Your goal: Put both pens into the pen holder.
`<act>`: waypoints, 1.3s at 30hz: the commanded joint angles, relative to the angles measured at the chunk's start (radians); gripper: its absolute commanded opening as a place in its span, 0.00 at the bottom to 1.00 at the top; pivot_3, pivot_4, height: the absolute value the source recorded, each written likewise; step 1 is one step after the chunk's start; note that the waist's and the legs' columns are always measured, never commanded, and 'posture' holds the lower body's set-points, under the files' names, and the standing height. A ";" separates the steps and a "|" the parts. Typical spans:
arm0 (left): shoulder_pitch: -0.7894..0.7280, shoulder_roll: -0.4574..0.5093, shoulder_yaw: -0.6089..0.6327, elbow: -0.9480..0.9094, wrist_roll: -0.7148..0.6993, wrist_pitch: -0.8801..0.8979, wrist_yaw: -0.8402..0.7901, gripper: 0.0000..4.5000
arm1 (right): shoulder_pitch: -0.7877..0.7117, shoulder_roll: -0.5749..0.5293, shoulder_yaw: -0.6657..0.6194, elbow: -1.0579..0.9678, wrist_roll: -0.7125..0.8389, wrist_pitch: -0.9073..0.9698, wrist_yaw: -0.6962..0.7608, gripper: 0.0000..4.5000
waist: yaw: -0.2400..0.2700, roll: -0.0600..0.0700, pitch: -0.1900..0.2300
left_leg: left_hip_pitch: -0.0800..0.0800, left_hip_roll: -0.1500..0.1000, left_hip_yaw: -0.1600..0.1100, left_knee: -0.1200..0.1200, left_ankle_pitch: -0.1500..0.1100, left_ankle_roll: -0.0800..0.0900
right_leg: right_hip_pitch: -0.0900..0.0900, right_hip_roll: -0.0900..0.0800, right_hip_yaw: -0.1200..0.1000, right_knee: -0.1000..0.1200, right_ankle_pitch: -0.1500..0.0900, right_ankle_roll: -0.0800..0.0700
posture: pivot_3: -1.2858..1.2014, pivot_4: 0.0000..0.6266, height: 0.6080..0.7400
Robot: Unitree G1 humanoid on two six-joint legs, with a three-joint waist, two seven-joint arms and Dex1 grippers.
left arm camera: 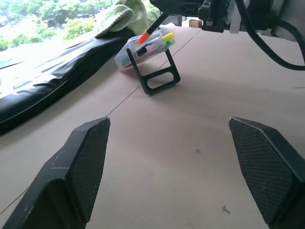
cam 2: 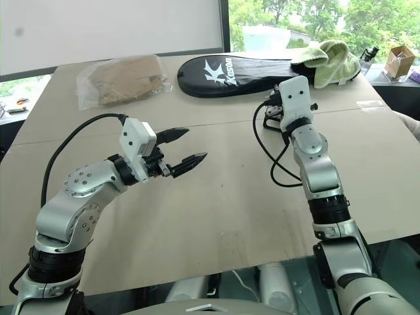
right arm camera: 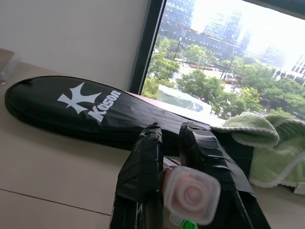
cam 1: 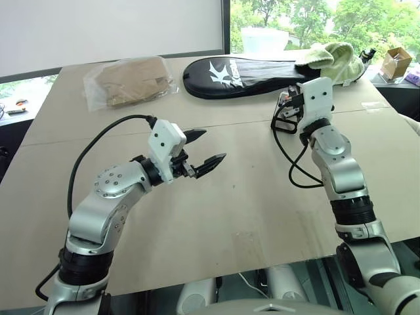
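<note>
Pen, orange-tipped, is pinched in the right gripper right above the pen holder near the racket bag. Looks like insertion next: line up, lower, release. Left gripper hangs spread, empty.

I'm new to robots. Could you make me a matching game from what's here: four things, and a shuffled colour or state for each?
1 left gripper
2 racket bag
3 towel
4 orange-tipped pen

a pale green
b black, white lettering
c open, empty
d held by the right gripper at the pen holder

Pairs: 1-c, 2-b, 3-a, 4-d
</note>
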 commanded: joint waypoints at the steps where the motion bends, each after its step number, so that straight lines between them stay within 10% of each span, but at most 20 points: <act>1: -0.004 0.009 0.023 -0.038 -0.007 -0.007 0.006 0.92 | -0.053 0.009 -0.016 0.054 -0.037 -0.054 -0.025 0.02 | 0.000 0.000 0.000 | 0.000 0.000 0.000 0.000 0.000 0.000 | 0.000 0.000 0.000 0.000 0.000 0.000 | 0.52 0.24 1.00; 6: -0.013 0.009 0.031 -0.037 -0.021 -0.001 0.002 0.92 | -0.118 0.018 -0.007 0.260 -0.087 -0.151 -0.044 0.02 | -0.002 0.000 0.000 | 0.000 0.000 0.000 0.000 0.000 0.000 | 0.000 0.000 0.000 0.000 0.000 0.000 | 0.52 0.24 1.00; 16: -0.020 -0.006 0.052 -0.072 -0.117 0.042 0.012 0.92 | -0.084 0.014 -0.041 0.232 -0.058 -0.196 0.018 0.99 | -0.002 0.000 0.000 | 0.000 0.000 0.000 0.000 0.000 0.000 | 0.000 0.000 0.000 0.000 0.000 0.000 | 0.52 0.24 1.00; 27: 0.082 -0.022 0.106 -0.068 -0.105 0.007 0.061 0.92 | 0.311 -0.208 -0.128 -0.569 0.314 0.320 0.384 1.00 | 0.006 0.001 0.000 | 0.000 0.000 -0.003 -0.001 0.000 0.000 | 0.001 -0.001 -0.003 0.000 0.000 0.000 | 0.52 0.24 1.00; 39: 0.453 0.055 0.381 -0.030 -0.114 -0.001 0.011 0.92 | 0.850 -0.532 -0.461 -0.761 0.495 0.361 0.702 1.00 | 0.004 -0.002 0.000 | 0.004 0.003 0.001 0.001 -0.001 0.001 | 0.003 0.000 -0.001 -0.001 -0.006 0.001 | 0.52 0.24 1.00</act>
